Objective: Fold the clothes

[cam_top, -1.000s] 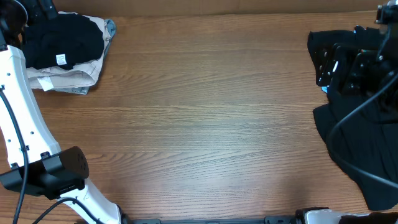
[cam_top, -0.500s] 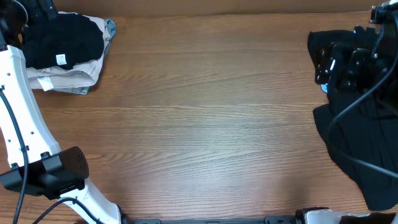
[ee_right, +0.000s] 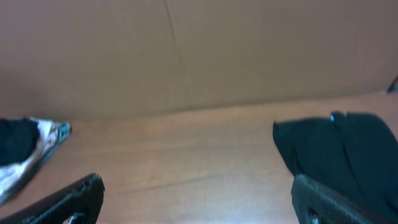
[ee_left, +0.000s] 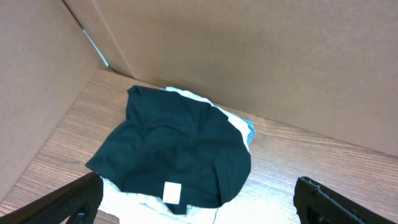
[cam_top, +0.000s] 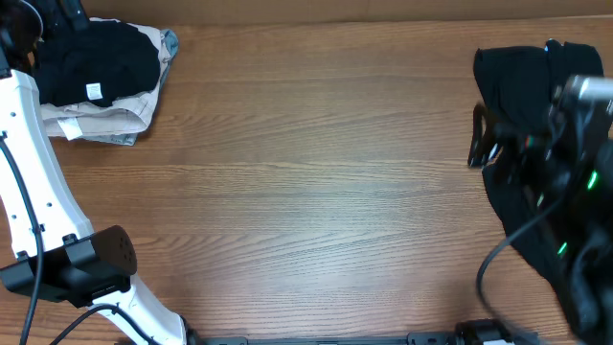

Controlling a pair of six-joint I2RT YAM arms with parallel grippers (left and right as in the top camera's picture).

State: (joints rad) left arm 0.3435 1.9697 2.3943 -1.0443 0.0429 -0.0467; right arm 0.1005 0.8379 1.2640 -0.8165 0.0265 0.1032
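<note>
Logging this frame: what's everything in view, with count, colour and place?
black garment: one, black, top of the stack at the far left corner
label: one, white, on that garment's near edge
light clothes: count unclear, beige, white and a pale blue edge, under the black garment
black heap: count unclear, black, loose at the right edge, partly hidden by the arm
table: one, brown wood
cardboard wall: brown, behind the table
left arm: one, white, along the left edge
right arm: one, black, blurred, over the heap
left gripper: open, above the stack
right gripper: open, holding nothing
</note>
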